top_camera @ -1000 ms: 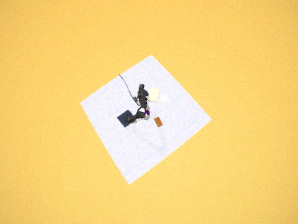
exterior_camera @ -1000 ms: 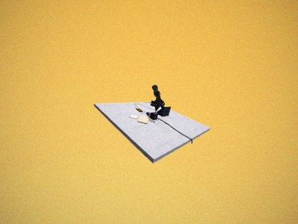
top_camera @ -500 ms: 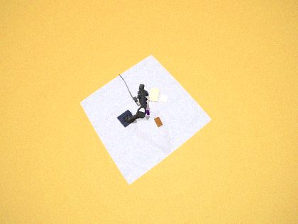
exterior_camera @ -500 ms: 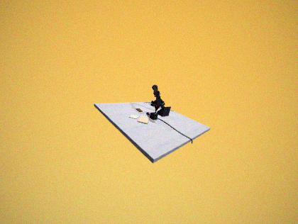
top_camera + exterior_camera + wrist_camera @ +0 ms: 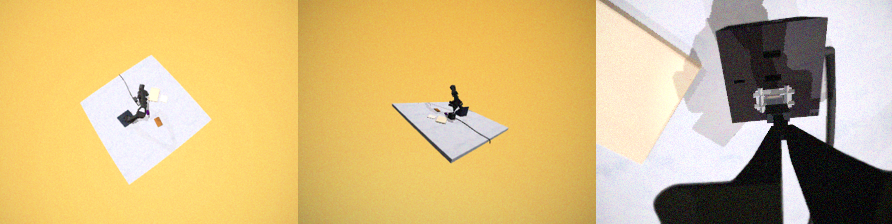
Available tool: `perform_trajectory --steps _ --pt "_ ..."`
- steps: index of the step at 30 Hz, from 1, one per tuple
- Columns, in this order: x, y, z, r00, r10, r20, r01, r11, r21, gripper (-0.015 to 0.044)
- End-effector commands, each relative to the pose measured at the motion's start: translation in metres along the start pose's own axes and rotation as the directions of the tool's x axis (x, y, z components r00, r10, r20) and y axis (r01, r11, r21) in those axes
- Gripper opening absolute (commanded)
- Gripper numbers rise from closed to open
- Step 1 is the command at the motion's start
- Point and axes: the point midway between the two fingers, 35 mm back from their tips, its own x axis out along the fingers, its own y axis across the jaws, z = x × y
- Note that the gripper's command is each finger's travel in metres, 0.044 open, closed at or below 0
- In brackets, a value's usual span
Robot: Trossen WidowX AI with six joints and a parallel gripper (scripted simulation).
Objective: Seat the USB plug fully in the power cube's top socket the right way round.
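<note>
USB plug [image 5: 774, 98]: small dark piece at the fingertips in the wrist view, by the pale grey metal frame of the socket in the top face of the power cube [image 5: 746, 70]. Its dark rear body runs back between the two dark fingers of the hand [image 5: 782, 131]. The hand is clamped on the USB plug, fingertips nearly together with only a thin bright slit between them. Whether the plug is seated in the socket or lifted just above it cannot be told from these views.

Power cube: dark, nearly black box standing on the table [image 5: 184, 117]. Two short dark slots show on the top face above the plug, a third on the left part of that face. No brand, label or writing can be read on it. A dark cable [image 5: 830, 95] runs along its right side; in the top view the cable [image 5: 125, 84] trails off toward the table's far edge.

Just left of the cube lies a flat cream card [image 5: 631, 85], unmarked. In the top view a smaller white card [image 5: 163, 98] lies beside the cream one, and a small orange-brown block [image 5: 158, 122] sits apart from them. A purple item [image 5: 147, 113] shows near the arm, too small to identify.

The arm's dark square base [image 5: 122, 116] is on the pale grey table, arm bent over the cube. Plain yellow-orange surround.
</note>
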Motion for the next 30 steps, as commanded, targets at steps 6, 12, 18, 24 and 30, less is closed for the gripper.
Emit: perform_trajectory --steps 6,12,18,24,30 --pt "0.0016 -0.0001 0.0 1.0 -0.001 0.0 0.001 1.0 -0.004 0.0" --pt "0.0024 -0.0001 0.0001 1.0 -0.001 0.0 0.001 1.0 -0.004 0.0" --pt "0.0031 -0.0001 0.0002 1.0 -0.001 0.0 0.001 1.0 -0.004 0.0" --pt "0.0038 -0.0001 0.0003 1.0 -0.001 0.0 0.001 1.0 -0.004 0.0" --pt "0.0045 -0.0001 0.0003 1.0 -0.001 0.0 0.001 1.0 -0.003 0.0"
